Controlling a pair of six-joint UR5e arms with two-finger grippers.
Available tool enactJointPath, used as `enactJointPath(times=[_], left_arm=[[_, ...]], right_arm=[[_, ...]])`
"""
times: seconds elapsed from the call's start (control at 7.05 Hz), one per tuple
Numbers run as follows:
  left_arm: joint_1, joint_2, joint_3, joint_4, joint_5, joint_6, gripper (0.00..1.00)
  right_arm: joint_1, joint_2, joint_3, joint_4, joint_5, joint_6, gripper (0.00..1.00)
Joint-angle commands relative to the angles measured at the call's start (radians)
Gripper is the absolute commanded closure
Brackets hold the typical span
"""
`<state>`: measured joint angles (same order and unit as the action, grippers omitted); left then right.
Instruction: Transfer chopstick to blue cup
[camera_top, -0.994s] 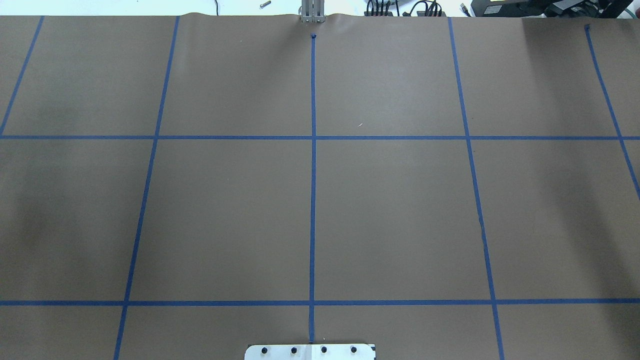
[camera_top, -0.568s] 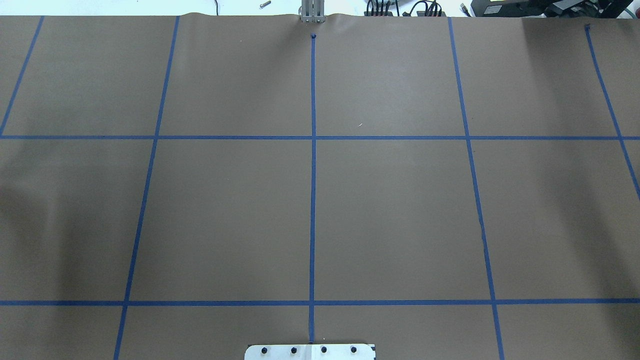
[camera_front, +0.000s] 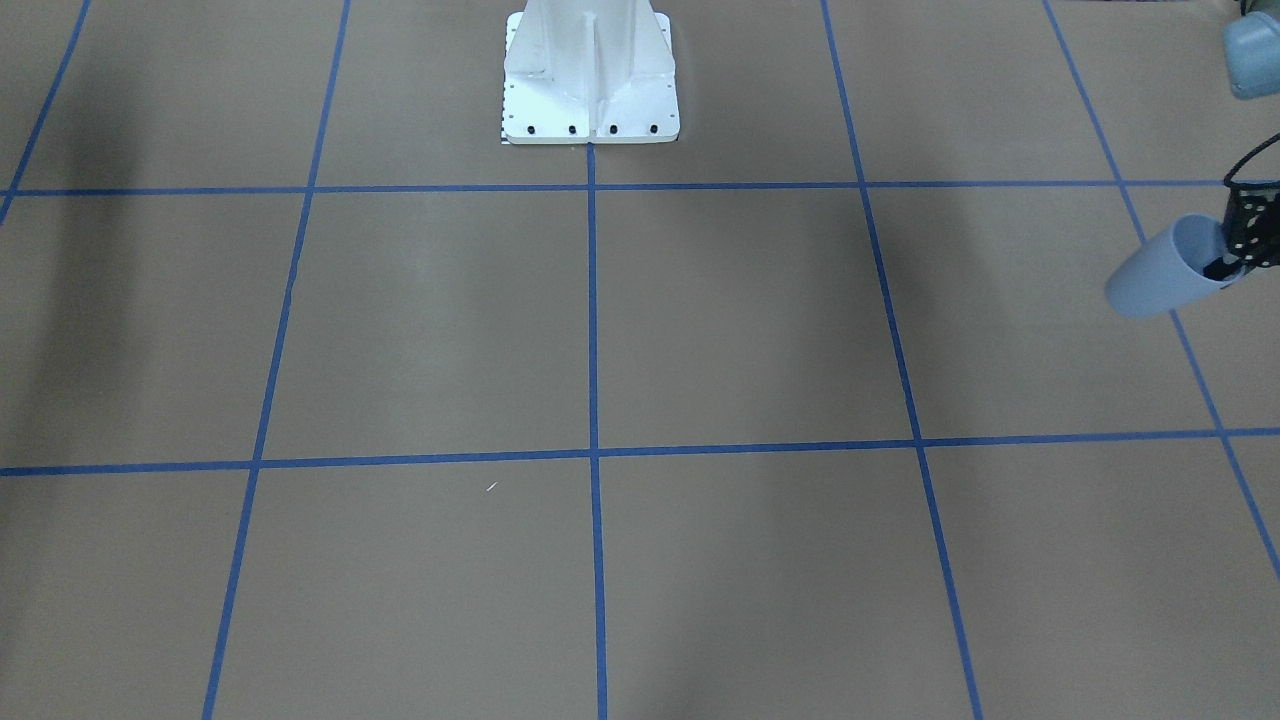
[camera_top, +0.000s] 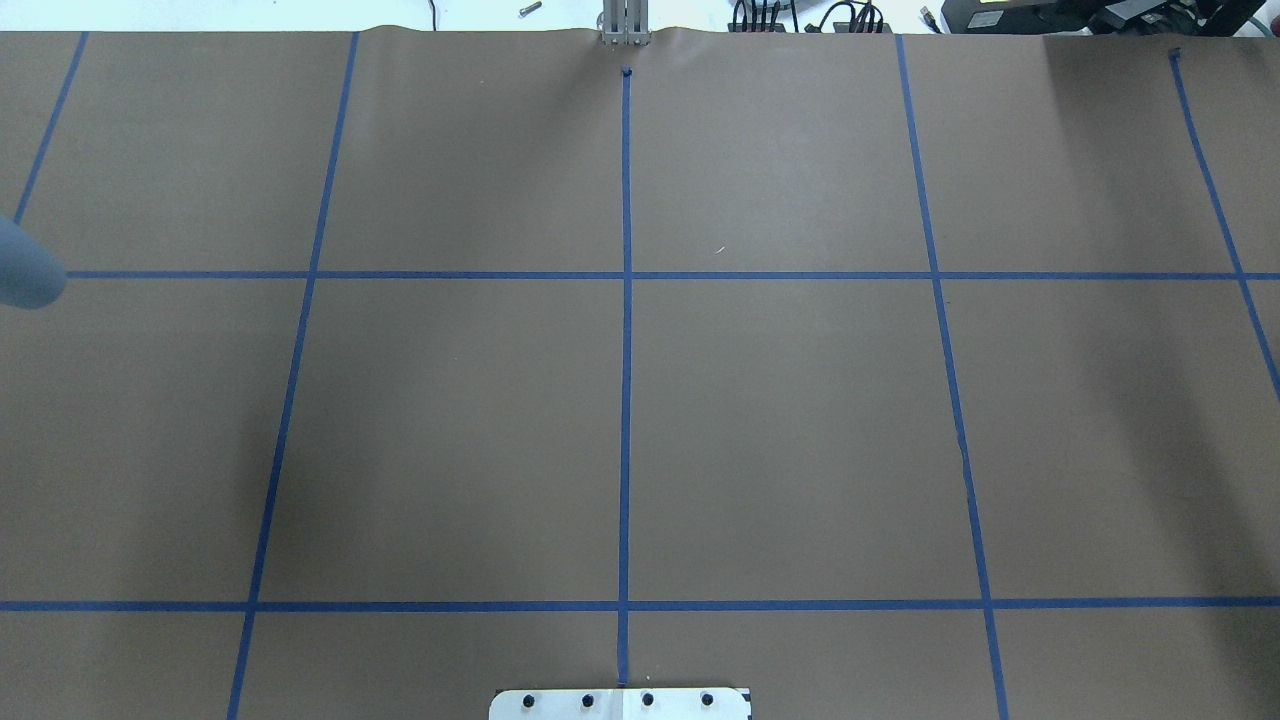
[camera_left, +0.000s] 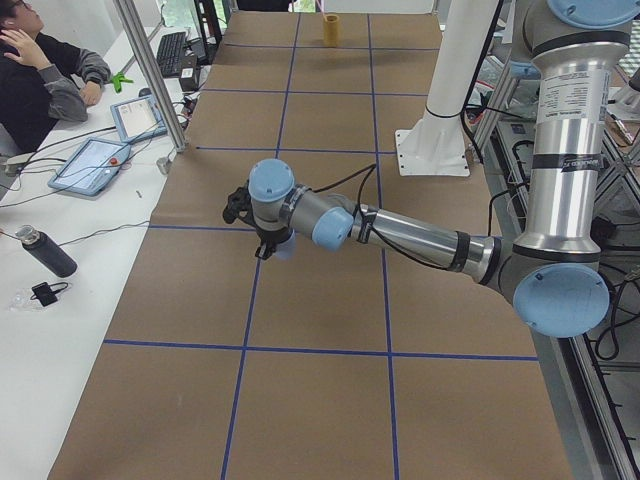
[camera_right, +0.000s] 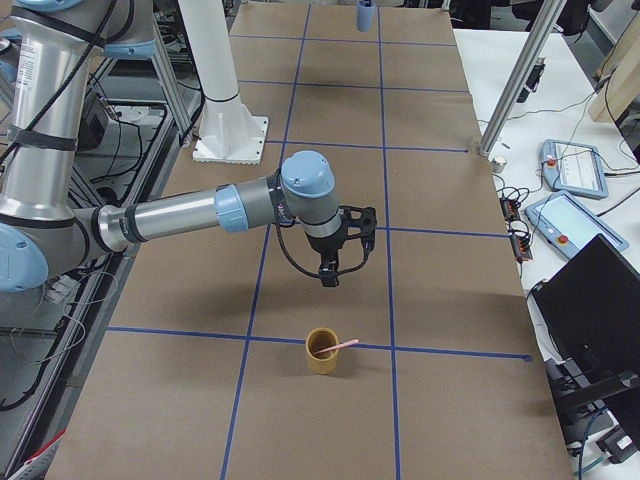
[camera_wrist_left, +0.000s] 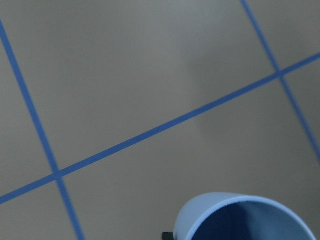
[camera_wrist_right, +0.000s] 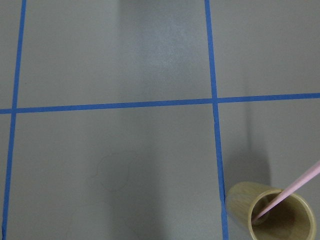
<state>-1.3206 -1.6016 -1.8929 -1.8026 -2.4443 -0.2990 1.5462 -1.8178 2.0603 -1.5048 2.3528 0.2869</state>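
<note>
Our left tool (camera_front: 1232, 262), clamped on the blue cup (camera_front: 1150, 280), just brought it into overhead view, toward the chopstick (camera_wrist_right: 292, 189); right tool (camera_right: 330, 272), open, but moving or still, we can't tell.

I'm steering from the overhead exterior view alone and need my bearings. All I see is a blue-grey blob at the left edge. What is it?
Observer: That is the blue cup, held tilted at its rim by the left claw.
Operator: I can't find the chopstick anywhere. Where is it?
Observer: A pink chopstick leans in a tan cup that stands on the table towards the robot's right end, outside your frame.
Operator: Is the right arm on it yet?
Observer: No. The right claw hangs above the table beside the tan cup, clear of cup and chopstick. It is open.
</note>
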Motion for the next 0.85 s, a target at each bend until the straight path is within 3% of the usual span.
enactJointPath(times=[0.0, 0.43, 0.71], left_arm=[[0.223, -0.133, -0.086, 0.008, 0.127, -0.388, 1.0], [0.549, -0.334, -0.077, 0.038, 0.382, -0.761, 1.0], [0.807, -0.617, 0.012, 0.244, 0.641, -0.96, 1.0]], right_arm=[[0.0, 0.002, 0.0, 0.0, 0.002, 0.002, 0.0], [0.0, 0.002, -0.005, 0.0, 0.002, 0.002, 0.0], [0.0, 0.005, -0.011, 0.0, 0.002, 0.002, 0.0]])
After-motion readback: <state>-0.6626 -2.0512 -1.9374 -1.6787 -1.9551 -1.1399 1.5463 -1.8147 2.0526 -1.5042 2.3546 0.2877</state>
